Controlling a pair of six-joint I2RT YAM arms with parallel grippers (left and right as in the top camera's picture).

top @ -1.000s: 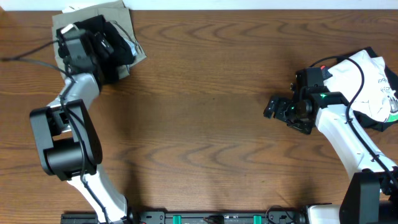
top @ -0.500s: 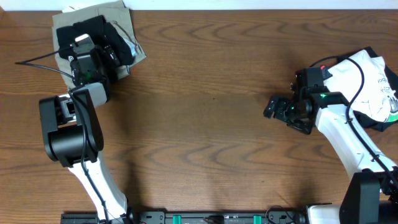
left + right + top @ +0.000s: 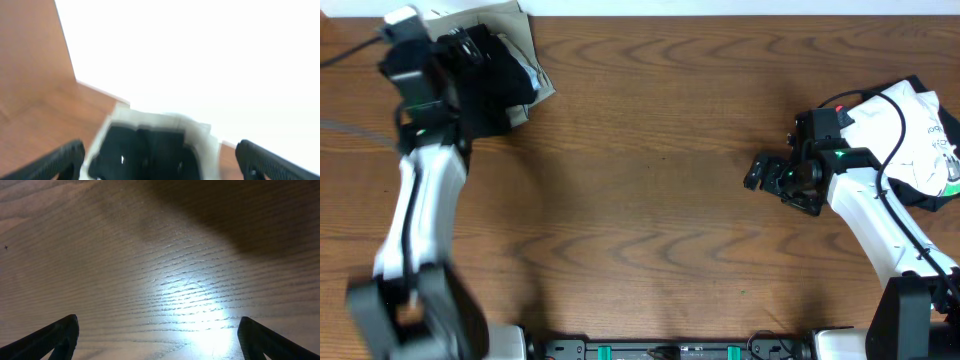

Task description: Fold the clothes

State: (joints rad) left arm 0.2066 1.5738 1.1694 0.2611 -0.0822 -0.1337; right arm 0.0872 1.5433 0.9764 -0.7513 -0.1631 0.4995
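**While both arms hang empty, clothes sit in two piles at the table ends**

Since the piles lie at opposite ends, each arm has one within reach and the middle of the table [image 3: 640,210] is bare wood, likely kept free as folding space.

- Far left corner: black shirt [image 3: 492,78] bunched into a compact heap on top of a khaki garment [image 3: 510,18], whose edges show around it. Looks like a finished stack, though the black is lumpy rather than flat.
- Right edge: white garment [image 3: 920,125], crumpled, partly under the right arm's cable. Not folded; judged next in line.
- Left gripper [image 3: 162,160]: over the corner stack, pictures blurred. Fingers spread wide, nothing between them. No contact with the cloth.
- Right gripper [image 3: 760,172]: low over bare wood, well apart from the white garment behind it. Fingers wide, holding nothing; wrist view shows only wood grain and glare.
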